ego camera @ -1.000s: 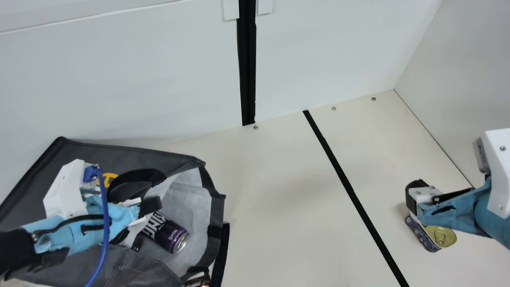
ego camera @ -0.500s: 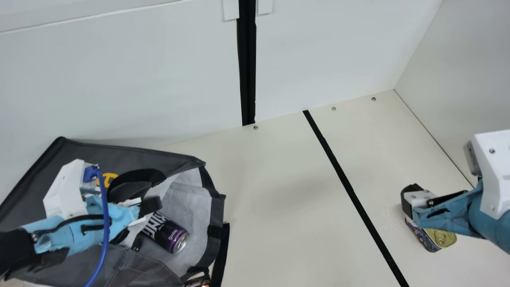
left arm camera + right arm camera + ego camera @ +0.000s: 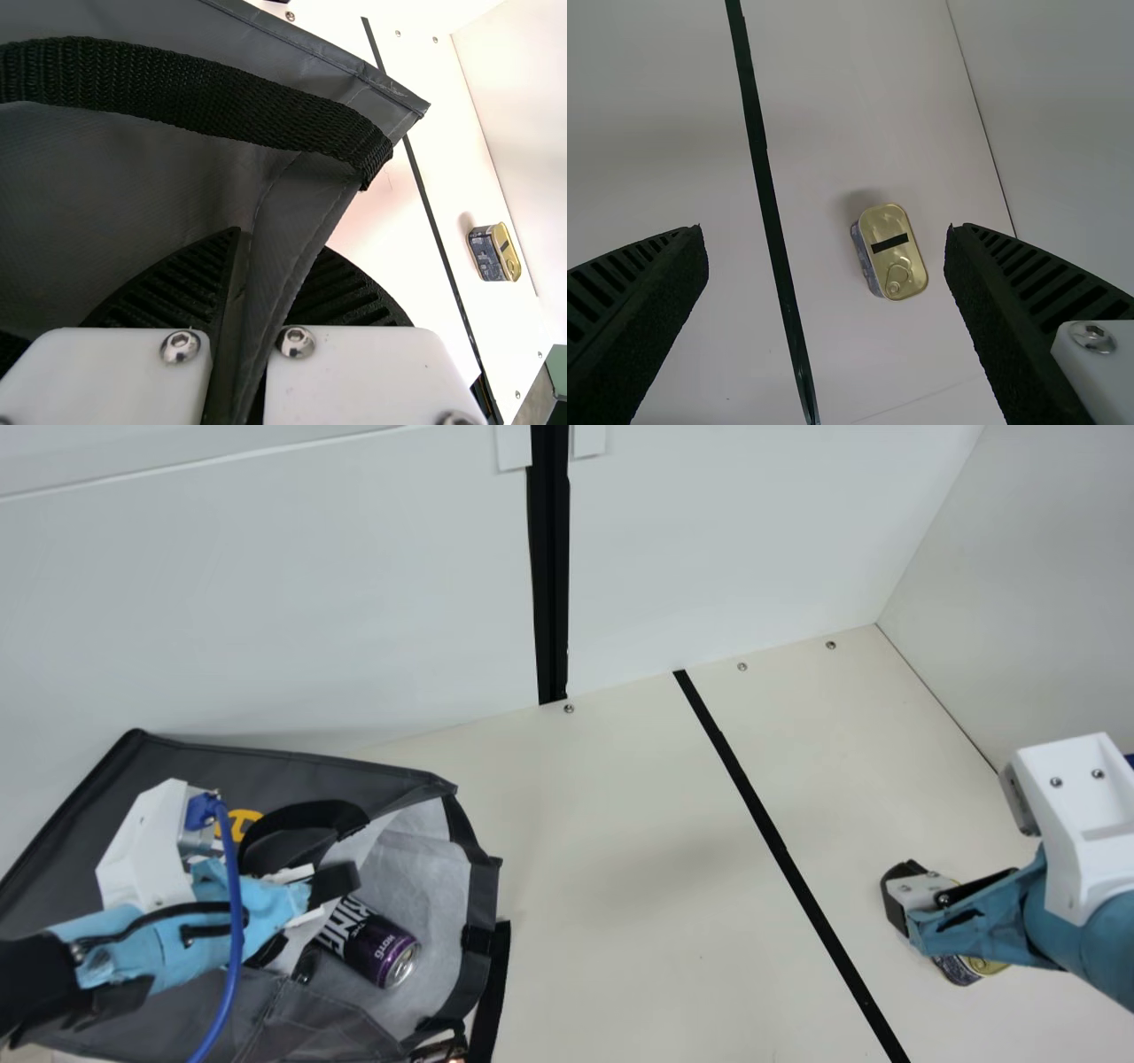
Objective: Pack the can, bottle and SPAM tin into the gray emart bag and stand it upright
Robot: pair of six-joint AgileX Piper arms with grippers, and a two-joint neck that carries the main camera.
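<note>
We have moved our right gripper [image 3: 895, 899] toward the black strip [image 3: 759, 804], its fingers spread wide, empty, above the gold-lidded, round-cornered SPAM tin [image 3: 961, 970], lying roughly parallel to that strip; our left gripper [image 3: 335, 881] pinches the gray fabric bag [image 3: 186, 766], a white-lettered purple can [image 3: 376, 952] inside.

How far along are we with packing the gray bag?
Partway. The purple can already lies inside the gray bag. The left hand grips the bag's fabric; the right hand is open above the tin, holding nothing. Left to do: pack the tin, which is on the table, and stand up the bag, now lying on its side. I can't tell whether the bottle is packed.
</note>
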